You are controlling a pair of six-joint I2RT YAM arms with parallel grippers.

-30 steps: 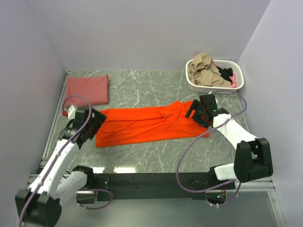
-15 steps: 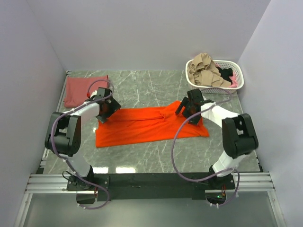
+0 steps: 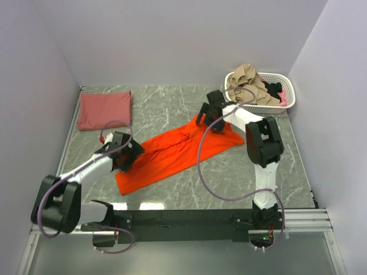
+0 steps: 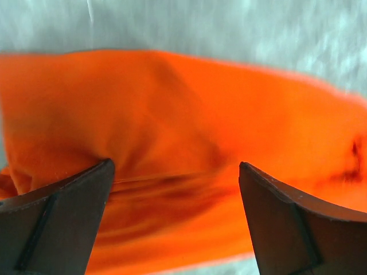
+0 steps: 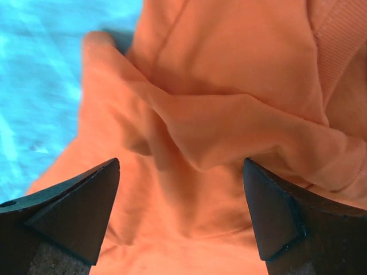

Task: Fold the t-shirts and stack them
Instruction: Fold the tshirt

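Grey-green marble-patterned table [image 3: 172, 109] fills the floor of a booth with plain lavender walls [image 3: 172, 40]. Across its middle lies the bright orange-red cloth t-shirt [image 3: 172, 154], stretched on a slant from the near left to the far right, with creases and a raised fold toward its far end. The left gripper [image 3: 125, 156] sits low over the near-left end of this shirt; in the left wrist view its dark fingers [image 4: 57, 220] stand wide apart, with rumpled orange cloth in the gap between them, unpinched. The right gripper [image 3: 210, 114] is at the far-right part of the same shirt, near its upper edge; the right wrist view shows its jaws likewise spread wide, straddling a soft ridge of orange cloth with a ribbed hem at the upper right, and nothing is clamped. Well apart from both, in the far left corner of the table, rests the muted brick-red t-shirt folded to a flat rectangle [image 3: 104, 109]. In the far right corner stands a white slotted plastic basket [image 3: 243, 106], heaped with crumpled tan cloth [image 3: 246, 83] and scraps of black and pink.
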